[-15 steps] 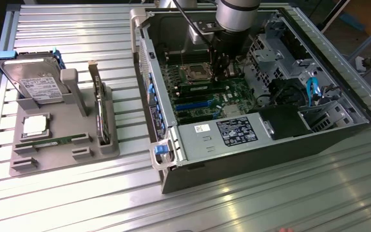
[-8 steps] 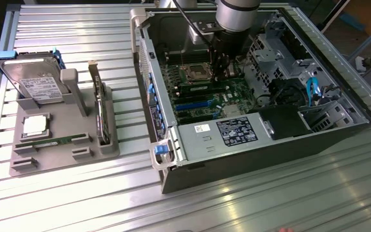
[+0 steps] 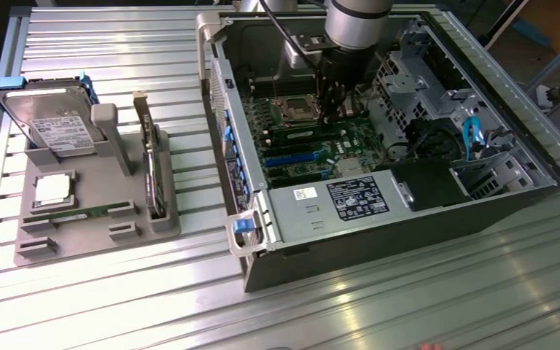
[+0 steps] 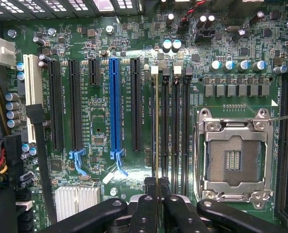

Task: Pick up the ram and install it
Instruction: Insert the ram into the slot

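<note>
**Q:** What carries the scene?

**A:** Table (image 3: 378,306): pale, ribbed metal slats running roughly from 9 o'clock to 3 o'clock across the exterior view, glossy with reflected light. A darker rail borders it at the 9 o'clock edge.

**Q:** What rests directly on it?

**A:** Two items. (a) Grey parts tray (image 3: 81,242), toward 9 o'clock of the exterior view, with its base flat on the slats. (b) Computer case (image 3: 378,237), lying on its side with the open face up, between 12 and 3 o'clock.

**Q:** How are they related?

**A:** The case lies at 3 o'clock from the tray. They are near but apart, with a strip of slats between them.
</note>
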Robot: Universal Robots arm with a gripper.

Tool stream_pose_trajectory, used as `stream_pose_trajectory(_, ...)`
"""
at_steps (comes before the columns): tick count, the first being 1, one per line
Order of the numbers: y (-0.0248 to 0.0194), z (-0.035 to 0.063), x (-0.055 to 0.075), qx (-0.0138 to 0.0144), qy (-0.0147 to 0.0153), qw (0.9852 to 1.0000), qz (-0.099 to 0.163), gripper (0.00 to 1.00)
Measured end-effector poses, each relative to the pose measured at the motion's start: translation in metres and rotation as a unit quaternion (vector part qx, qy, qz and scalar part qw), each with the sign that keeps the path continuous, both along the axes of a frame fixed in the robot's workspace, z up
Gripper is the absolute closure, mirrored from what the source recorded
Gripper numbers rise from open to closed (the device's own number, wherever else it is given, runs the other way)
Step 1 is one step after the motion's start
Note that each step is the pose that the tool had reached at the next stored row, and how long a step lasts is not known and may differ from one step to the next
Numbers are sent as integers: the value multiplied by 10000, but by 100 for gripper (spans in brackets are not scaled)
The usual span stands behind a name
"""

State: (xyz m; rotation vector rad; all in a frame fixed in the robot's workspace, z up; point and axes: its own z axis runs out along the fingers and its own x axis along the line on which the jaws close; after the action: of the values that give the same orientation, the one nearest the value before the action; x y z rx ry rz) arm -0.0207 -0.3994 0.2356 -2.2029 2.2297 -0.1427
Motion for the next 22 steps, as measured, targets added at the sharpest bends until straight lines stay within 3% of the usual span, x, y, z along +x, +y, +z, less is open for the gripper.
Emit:
stream_pose_trajectory(6, 1, -6, 0, 2, -3, 10000, 1, 88)
stream_pose_trajectory(18, 0, 128, 1, 1, -2, 10000, 0, 88)
stream_pose_trajectory(22, 1, 162, 10, 1, 16, 10000, 1, 88)
